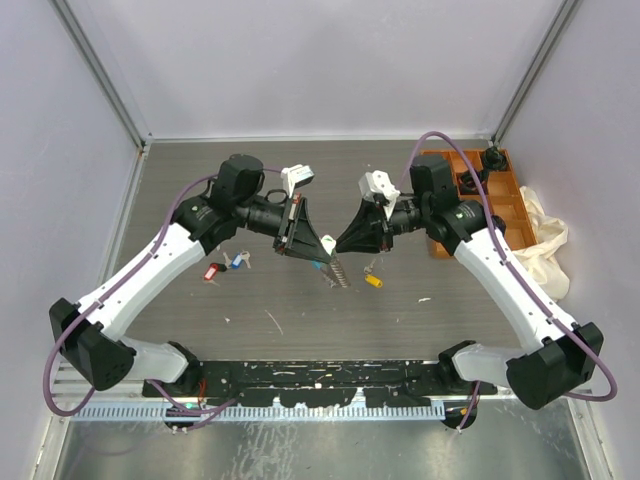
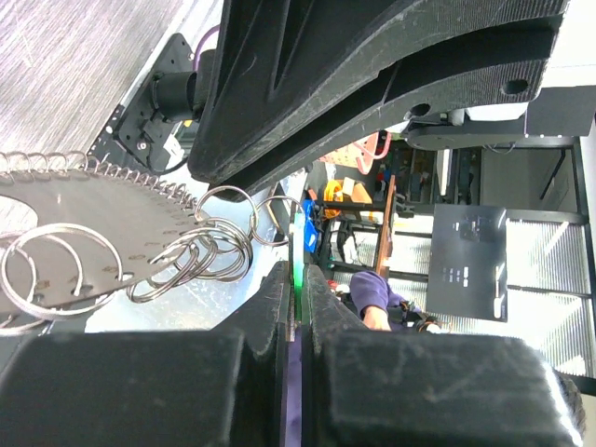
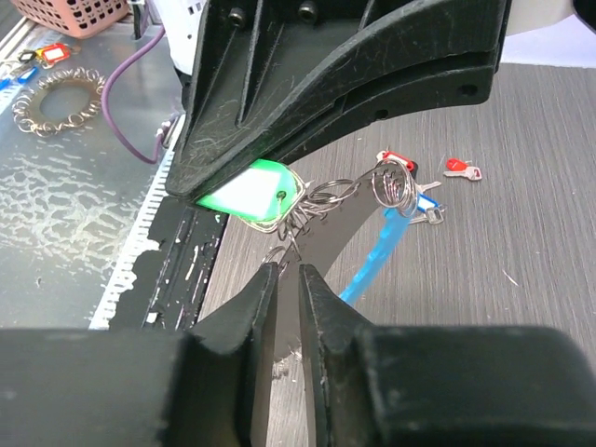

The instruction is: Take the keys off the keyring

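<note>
Both grippers meet above the middle of the table. My left gripper is shut on the green-headed key, seen as a green sliver between its pads. My right gripper is partly open around the keyring, a grey band with wire rings and a light-blue curved piece; the band passes between its fingertips. The keyring hangs between the two grippers, above the table. Loose on the table lie a red key and a blue key, also shown in the right wrist view.
A yellow-headed key lies right of centre. An orange compartment tray and a white cloth sit at the back right. In the right wrist view a pink basket and another ring loop lie beyond the table's edge.
</note>
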You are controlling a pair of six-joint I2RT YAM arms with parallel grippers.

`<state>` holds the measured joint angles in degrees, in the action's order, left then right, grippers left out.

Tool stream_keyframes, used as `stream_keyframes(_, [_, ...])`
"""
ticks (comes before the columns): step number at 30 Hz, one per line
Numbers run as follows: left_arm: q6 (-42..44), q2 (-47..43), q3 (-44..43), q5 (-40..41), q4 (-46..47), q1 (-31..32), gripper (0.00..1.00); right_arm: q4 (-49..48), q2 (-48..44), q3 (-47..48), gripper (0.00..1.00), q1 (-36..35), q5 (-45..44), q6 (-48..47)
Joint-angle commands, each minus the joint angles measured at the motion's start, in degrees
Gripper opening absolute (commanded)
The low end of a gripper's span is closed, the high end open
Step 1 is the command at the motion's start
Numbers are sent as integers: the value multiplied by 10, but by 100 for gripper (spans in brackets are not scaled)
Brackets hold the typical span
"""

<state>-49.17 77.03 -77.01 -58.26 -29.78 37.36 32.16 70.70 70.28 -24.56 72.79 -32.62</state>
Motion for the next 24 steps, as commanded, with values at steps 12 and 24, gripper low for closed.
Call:
stream_keyframes(12, [-24, -30, 3, -32, 54, -4, 0, -30, -15, 6, 35, 2, 15, 18])
stream_keyframes(24, [-31, -30, 6, -36, 66, -4, 0, -53, -9, 1, 31, -3, 38, 42])
